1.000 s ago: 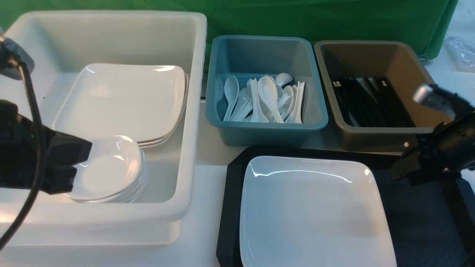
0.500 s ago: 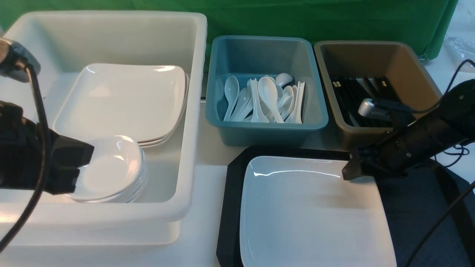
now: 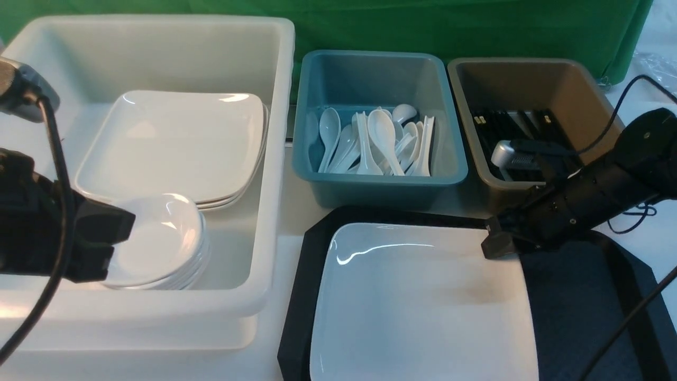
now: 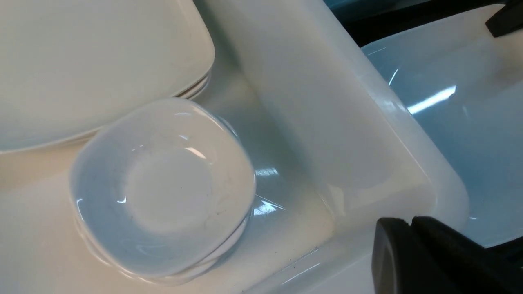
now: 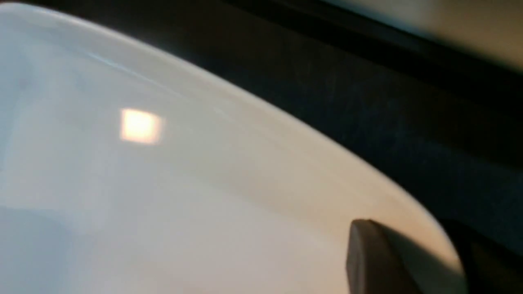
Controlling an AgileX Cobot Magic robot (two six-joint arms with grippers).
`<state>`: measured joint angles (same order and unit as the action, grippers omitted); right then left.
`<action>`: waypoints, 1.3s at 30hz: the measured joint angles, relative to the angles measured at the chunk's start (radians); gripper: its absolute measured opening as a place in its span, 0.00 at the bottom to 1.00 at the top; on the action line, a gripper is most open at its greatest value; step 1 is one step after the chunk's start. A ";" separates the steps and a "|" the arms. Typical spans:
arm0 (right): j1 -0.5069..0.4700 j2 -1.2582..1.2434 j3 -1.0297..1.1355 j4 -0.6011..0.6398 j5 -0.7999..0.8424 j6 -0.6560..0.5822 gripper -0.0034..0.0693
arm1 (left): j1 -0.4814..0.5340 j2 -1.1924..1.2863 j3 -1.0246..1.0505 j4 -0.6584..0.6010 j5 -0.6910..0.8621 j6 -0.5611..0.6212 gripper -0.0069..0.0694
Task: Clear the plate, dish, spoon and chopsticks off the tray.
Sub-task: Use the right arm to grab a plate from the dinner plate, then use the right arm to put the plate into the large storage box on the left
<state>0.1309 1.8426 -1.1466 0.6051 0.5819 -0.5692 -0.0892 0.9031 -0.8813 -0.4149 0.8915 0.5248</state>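
The large white plate (image 3: pixel 412 307) lies on the black tray (image 3: pixel 582 296). My right gripper (image 3: pixel 494 244) is at the plate's far right corner. In the right wrist view one finger (image 5: pixel 367 253) rests on top of the plate (image 5: pixel 163 183) and the other sits under its rim, so the gripper (image 5: pixel 412 232) is closing on that corner. My left gripper (image 3: pixel 124 225) is shut and empty, hovering by the stack of small dishes (image 3: pixel 158 243) in the white tub (image 3: pixel 275 159). I see no dish, spoon or chopsticks on the tray.
Stacked large plates (image 3: pixel 174 143) fill the back of the white tub. The blue tub (image 3: pixel 381 188) holds several spoons (image 3: pixel 381 140). The brown tub (image 3: pixel 476 106) holds chopsticks (image 3: pixel 502 127). Both tubs stand just behind the tray.
My right arm swung in from the right to the plate's far corner and its jaws began to close. The plate and tray slid and turned to the left. The left arm barely moved.
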 joint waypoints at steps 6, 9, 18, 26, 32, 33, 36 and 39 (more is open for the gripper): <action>0.004 -0.158 0.000 0.003 0.051 -0.027 0.19 | 0.000 0.000 0.000 -0.001 -0.006 -0.001 0.11; 0.004 -0.232 0.000 0.001 0.061 -0.028 0.15 | 0.000 0.000 0.000 -0.001 -0.010 -0.001 0.11; 0.004 -0.303 0.001 -0.021 0.076 -0.031 0.14 | 0.000 0.000 0.000 -0.001 -0.023 -0.001 0.11; 0.004 -0.422 0.003 -0.049 0.091 -0.048 0.13 | 0.000 0.000 0.000 -0.002 -0.026 -0.001 0.11; 0.004 -0.483 -0.034 -0.065 0.145 -0.044 0.13 | 0.000 0.000 0.000 -0.002 -0.044 -0.005 0.11; 0.004 -0.489 -0.051 -0.066 0.152 -0.040 0.13 | 0.000 0.000 0.000 -0.002 -0.055 -0.009 0.11; 0.004 -0.498 -0.096 -0.065 0.166 -0.026 0.13 | 0.000 0.000 0.000 -0.002 -0.081 -0.028 0.11; 0.004 -0.498 -0.133 -0.064 0.178 -0.018 0.13 | 0.000 0.000 0.000 -0.002 -0.093 -0.031 0.11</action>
<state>0.1348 1.3445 -1.2796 0.5413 0.7598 -0.5875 -0.0892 0.9031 -0.8813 -0.4168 0.7989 0.4937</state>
